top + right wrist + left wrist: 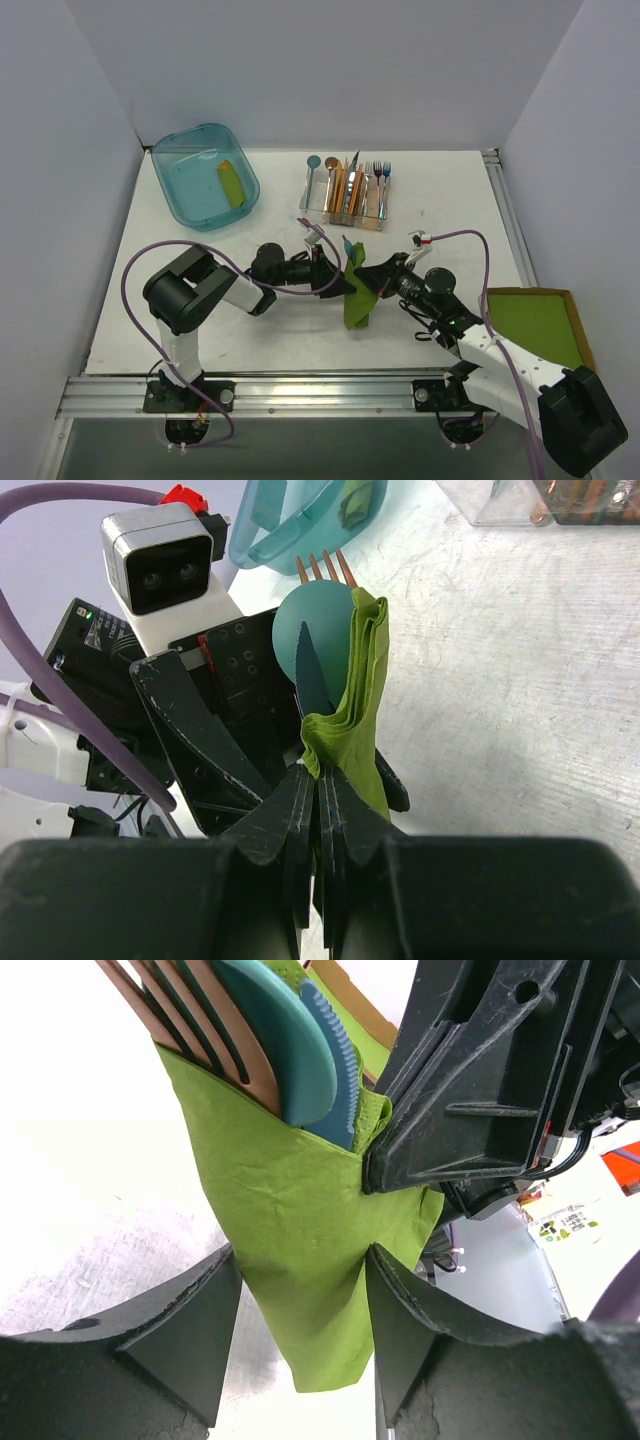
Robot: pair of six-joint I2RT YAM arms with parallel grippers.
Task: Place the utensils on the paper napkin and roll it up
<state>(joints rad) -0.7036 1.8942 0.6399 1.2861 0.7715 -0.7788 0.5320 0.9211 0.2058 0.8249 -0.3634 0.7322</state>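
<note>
Wrapping is partly done: the thin lime-green paper napkin [300, 1210] is folded loosely around the copper-coloured metal fork [200, 1030] and teal round-bowled spoon [285, 1045], heads protruding, and the bundle is held over the middle of the white surface [250, 340]. The right claw [318, 780] is fully closed on the napkin's gathered edge; the left claw [302, 1260] is partly open and still opening, a finger on either side of the bundle. Remaining, by judgement: tighten the wrap into a compact roll.

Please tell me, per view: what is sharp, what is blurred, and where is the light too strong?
Left wrist: the paper napkin is sharp, creases readable; the table behind it is washed out almost white. Right wrist: the right gripper's fingers at the bottom look soft; the table scratches are crisp. Top external: even light, faint shadows, no glare.
</note>
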